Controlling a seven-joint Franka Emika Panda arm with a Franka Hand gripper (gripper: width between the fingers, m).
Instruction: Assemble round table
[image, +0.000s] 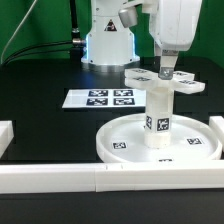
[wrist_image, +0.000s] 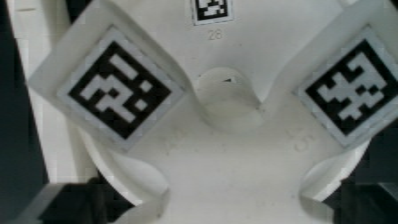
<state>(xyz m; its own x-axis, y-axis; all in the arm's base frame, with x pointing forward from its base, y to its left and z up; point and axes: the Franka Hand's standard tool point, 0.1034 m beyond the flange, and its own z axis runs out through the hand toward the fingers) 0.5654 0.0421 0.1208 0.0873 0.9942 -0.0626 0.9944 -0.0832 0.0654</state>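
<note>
The large round rimmed white plastic disc carries the short thick white post upright at its centre. The white cross-shaped piece caps the post, beneath the wide-open, empty fingers.

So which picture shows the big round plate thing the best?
The exterior view. There the whole round disc lies flat on the table, rim and tags showing, with the post standing upright in its middle. The wrist view is filled by the cross-shaped piece, close up; only parts of the disc show behind it there.
</note>
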